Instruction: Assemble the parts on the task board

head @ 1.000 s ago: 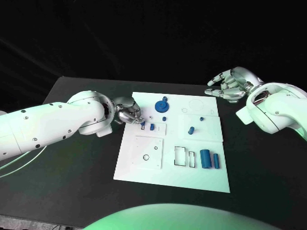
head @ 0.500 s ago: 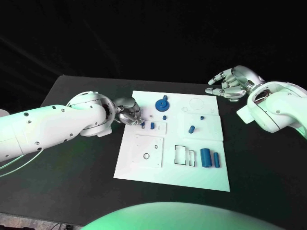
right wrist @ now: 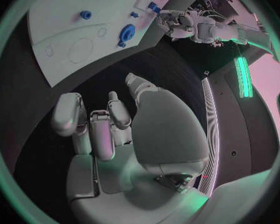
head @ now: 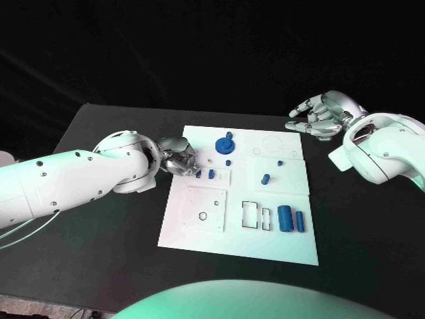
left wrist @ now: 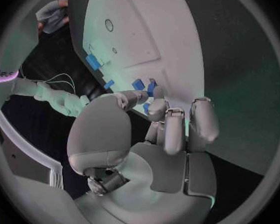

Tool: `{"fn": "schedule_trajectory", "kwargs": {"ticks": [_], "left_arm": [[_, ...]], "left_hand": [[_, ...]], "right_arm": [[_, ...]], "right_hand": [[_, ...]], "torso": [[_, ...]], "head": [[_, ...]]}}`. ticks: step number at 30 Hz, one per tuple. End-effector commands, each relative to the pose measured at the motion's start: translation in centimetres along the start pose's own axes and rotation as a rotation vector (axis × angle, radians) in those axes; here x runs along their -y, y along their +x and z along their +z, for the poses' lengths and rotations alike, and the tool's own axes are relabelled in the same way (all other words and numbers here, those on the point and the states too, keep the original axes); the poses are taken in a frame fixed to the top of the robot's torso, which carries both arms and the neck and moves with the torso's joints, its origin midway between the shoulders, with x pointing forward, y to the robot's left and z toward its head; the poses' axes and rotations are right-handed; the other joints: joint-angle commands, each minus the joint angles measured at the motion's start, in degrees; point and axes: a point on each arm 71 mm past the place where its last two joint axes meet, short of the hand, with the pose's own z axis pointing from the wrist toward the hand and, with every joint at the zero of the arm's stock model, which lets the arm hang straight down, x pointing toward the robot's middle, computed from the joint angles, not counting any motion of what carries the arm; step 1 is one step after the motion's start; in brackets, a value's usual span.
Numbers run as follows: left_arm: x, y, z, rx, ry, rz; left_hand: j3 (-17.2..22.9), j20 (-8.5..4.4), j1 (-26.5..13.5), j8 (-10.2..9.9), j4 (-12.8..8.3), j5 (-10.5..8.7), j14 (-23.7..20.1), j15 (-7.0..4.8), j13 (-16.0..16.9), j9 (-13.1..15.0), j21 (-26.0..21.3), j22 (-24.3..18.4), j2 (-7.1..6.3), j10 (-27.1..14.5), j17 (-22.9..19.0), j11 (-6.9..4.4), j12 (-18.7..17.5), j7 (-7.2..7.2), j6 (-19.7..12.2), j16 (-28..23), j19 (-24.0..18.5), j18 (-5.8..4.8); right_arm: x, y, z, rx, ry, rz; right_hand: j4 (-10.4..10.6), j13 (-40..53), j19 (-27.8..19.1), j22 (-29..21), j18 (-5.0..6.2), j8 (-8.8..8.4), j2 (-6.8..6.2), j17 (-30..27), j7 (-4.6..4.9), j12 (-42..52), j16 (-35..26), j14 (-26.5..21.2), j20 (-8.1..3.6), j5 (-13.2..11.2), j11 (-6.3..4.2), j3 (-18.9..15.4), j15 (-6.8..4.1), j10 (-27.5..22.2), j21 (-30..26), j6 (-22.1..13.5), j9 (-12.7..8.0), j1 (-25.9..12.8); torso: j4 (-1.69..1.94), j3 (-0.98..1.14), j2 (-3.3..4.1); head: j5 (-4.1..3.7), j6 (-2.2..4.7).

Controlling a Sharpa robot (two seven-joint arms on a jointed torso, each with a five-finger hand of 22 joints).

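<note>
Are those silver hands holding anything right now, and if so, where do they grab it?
Nothing is visibly held. The right hand hangs off the board with fingers curled on nothing. The left hand has its fingers at the small blue parts, but no grip shows.

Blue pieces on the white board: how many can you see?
8 in the head view: a gear at the far end, a small peg, another peg, a short cylinder, a pair of blocks by the left hand, two bars nearest. The hand may hide more.

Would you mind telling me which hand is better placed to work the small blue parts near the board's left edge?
Probably the left hand: it hovers beside them; the right hand sits off the board.
</note>
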Motion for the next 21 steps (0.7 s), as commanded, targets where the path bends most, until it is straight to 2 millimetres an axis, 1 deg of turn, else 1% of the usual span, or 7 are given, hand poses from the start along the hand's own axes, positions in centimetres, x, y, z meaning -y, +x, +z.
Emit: {"fn": "schedule_trajectory", "kwargs": {"ticks": [1, 4, 5, 14, 17, 21], "left_arm": [[0.26, 0.11, 0.01, -0.001, 0.016, 0.003], [0.26, 0.21, 0.01, -0.012, 0.013, 0.002], [0.25, 0.23, 0.01, -0.015, 0.012, 0.001], [0.26, 0.46, -0.01, -0.043, 0.005, -0.002], [0.28, 0.49, -0.01, -0.047, 0.004, -0.001], [0.27, 0.52, -0.02, -0.05, 0.002, -0.001]], "left_hand": [[11.62, 0.16, 0.01, 0.2, -11.65, 0.25, 4.04, -0.32, 0.11, 0.0, 0.3, 0.02, 0.62, 0.5, 8.17, -0.13, 0.35, 0.04, 0.21, 0.18, 0.4, -0.99], [11.62, 0.16, 0.01, 0.2, -11.65, 0.25, 4.04, -0.32, 0.11, 0.0, 0.3, 0.02, 0.62, 0.5, 8.17, -0.13, 0.35, 0.04, 0.21, 0.18, 0.4, -0.99], [11.62, 0.16, 0.01, 0.2, -11.65, 0.25, 4.04, -0.32, 0.11, 0.0, 0.3, 0.02, 0.62, 0.5, 8.17, -0.13, 0.35, 0.04, 0.21, 0.18, 0.4, -0.99], [11.62, 0.15, -0.04, 0.19, -11.66, 0.36, 4.04, -0.33, 0.11, -0.01, 0.32, 0.04, 0.59, 0.52, 8.17, -0.15, 0.34, 0.02, 0.25, 0.18, 0.41, -0.99], [11.62, 0.15, -0.04, 0.19, -11.66, 0.36, 4.04, -0.33, 0.11, -0.01, 0.32, 0.04, 0.59, 0.52, 8.17, -0.15, 0.34, 0.02, 0.25, 0.18, 0.41, -0.99], [11.62, 0.14, -0.05, 0.19, -11.69, 0.44, 4.06, -0.33, 0.23, -0.02, 0.36, 0.12, 0.58, 0.6, 8.21, -0.16, 0.42, 0.0, 0.27, 0.2, 0.46, -1.01]], "right_arm": [[0.01, 0.02, -0.01, -0.001, -0.003, -0.003], [0.02, 0.01, -0.01, -0.001, -0.003, -0.003], [0.02, 0.02, -0.01, -0.001, -0.003, -0.003], [0.08, 0.02, -0.01, -0.001, -0.002, -0.003], [0.09, 0.03, -0.01, -0.002, -0.001, -0.003], [0.12, 0.03, -0.02, -0.002, 0.0, -0.003]], "right_hand": [[0.03, 0.07, -0.34, -0.04, 0.93, 0.27, 0.01, 5.06, -0.03, -0.14, -0.2, 3.38, -0.16, -0.04, -0.19, 0.42, -0.26, -0.17, -0.18, -0.44, -0.06, -0.63], [0.03, 0.07, -0.34, -0.04, 0.93, 0.27, 0.01, 5.06, -0.03, -0.14, -0.2, 3.38, -0.16, -0.04, -0.19, 0.42, -0.26, -0.17, -0.18, -0.44, -0.06, -0.63], [0.01, -0.09, -0.39, -0.15, 0.96, 0.57, -0.05, 4.9, -0.06, -0.24, -0.32, 3.35, -0.2, -0.04, -0.22, 0.61, -0.3, -0.24, -0.39, -0.53, -0.1, -0.74], [0.01, -0.09, -0.39, -0.15, 0.96, 0.57, -0.05, 4.9, -0.06, -0.24, -0.32, 3.35, -0.2, -0.04, -0.22, 0.61, -0.3, -0.24, -0.39, -0.53, -0.1, -0.74], [0.01, -0.09, -0.39, -0.15, 0.96, 0.57, -0.05, 4.9, -0.06, -0.24, -0.32, 3.35, -0.2, -0.04, -0.22, 0.61, -0.3, -0.24, -0.39, -0.53, -0.1, -0.74], [0.01, -0.09, -0.39, -0.15, 0.96, 0.57, -0.05, 4.9, -0.06, -0.24, -0.32, 3.35, -0.2, -0.04, -0.22, 0.61, -0.3, -0.24, -0.39, -0.53, -0.1, -0.74]], "torso": [[-0.02, 0.05, 0.0], [-0.01, 0.04, 0.01], [0.01, 0.04, 0.02], [0.01, 0.07, 0.0], [-0.04, 0.03, 0.03], [-0.02, 0.02, -0.02]], "head": [[0.01, -0.07], [-0.03, -0.1], [-0.04, -0.12], [-0.05, -0.24], [-0.03, -0.3], [-0.03, -0.28]]}}
